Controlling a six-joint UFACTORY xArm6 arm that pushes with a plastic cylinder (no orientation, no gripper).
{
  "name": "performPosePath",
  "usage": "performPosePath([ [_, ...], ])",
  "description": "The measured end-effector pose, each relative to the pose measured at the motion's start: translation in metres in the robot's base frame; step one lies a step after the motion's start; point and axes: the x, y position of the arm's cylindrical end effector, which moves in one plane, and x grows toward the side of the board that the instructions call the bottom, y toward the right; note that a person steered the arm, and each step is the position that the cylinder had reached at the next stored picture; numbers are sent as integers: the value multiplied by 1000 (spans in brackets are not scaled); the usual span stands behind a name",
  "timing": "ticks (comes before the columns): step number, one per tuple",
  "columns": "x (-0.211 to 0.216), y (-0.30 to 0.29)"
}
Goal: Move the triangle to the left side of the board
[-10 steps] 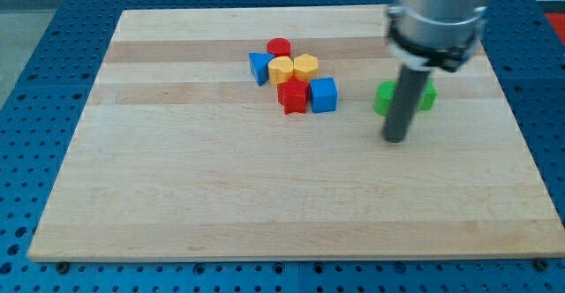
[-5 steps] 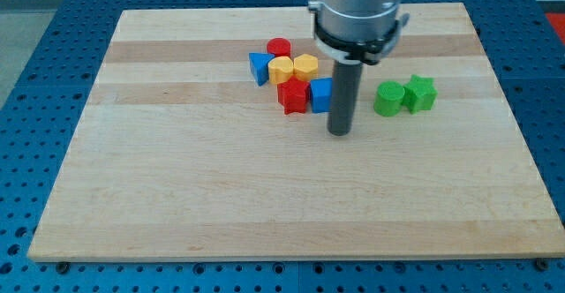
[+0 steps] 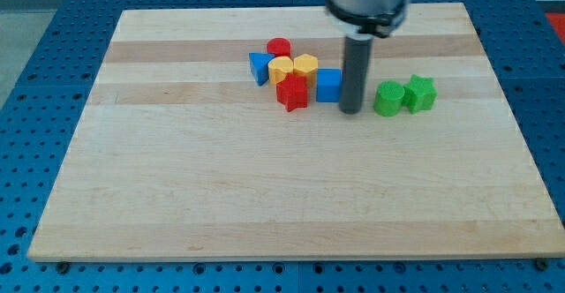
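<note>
The blue triangle [image 3: 258, 66] lies at the left end of a cluster in the upper middle of the wooden board [image 3: 177, 178]. Beside it are a red cylinder [image 3: 279, 48], two yellow blocks [image 3: 281, 69] [image 3: 305, 65], a red star-like block [image 3: 292, 93] and a blue cube [image 3: 328, 86]. My tip [image 3: 350, 110] rests on the board just right of the blue cube, touching or nearly touching it, well to the right of the triangle.
A green cylinder [image 3: 387, 99] and a green star block [image 3: 420, 93] sit together right of my tip. The board lies on a blue perforated table [image 3: 35, 72].
My tip swept left from beside the green blocks to below the blue cube, then moved up and right to its right side. The blue cube has shifted slightly up and right.
</note>
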Motion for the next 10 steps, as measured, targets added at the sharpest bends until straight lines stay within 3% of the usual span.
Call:
performPosePath([
  [2, 2, 84],
  [3, 1, 40],
  [4, -39, 19],
  [6, -44, -78],
  [10, -81, -134],
])
